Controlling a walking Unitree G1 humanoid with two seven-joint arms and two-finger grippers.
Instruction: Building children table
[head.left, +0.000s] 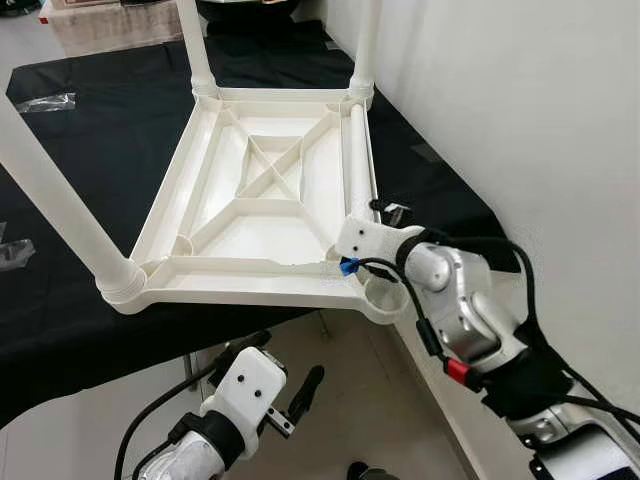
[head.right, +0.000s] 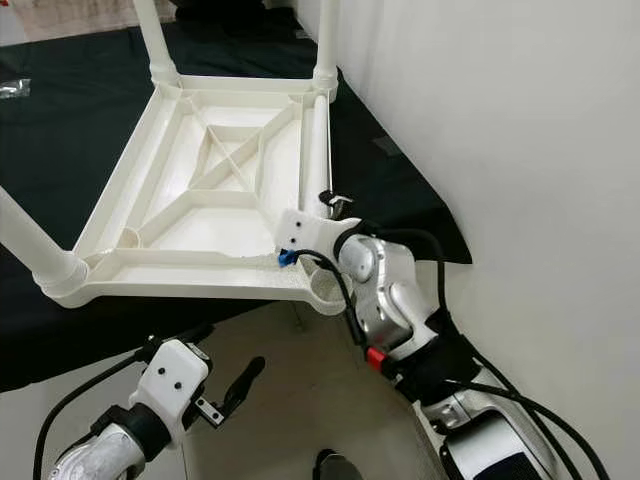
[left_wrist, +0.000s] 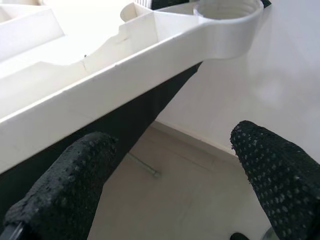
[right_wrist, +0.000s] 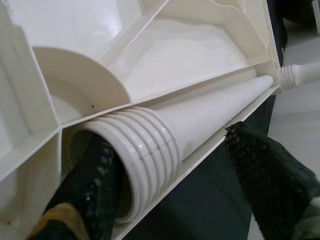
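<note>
black cloth (head.left: 120, 150) | right pincer (right_wrist: 165, 165) astride loose leg (right_wrist: 200, 120)

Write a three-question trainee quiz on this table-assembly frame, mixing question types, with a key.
1. True or false: the upturned white table top already has all four legs fitted.
2. Where does the loose leg lie? A) on the floor B) inside the table top along its right edge C) in the left gripper
3. Fill in: the right gripper has one finger inside the leg's ______ end.

Key: 1 false, the near right socket is empty; 2 B; 3 threaded.
</note>
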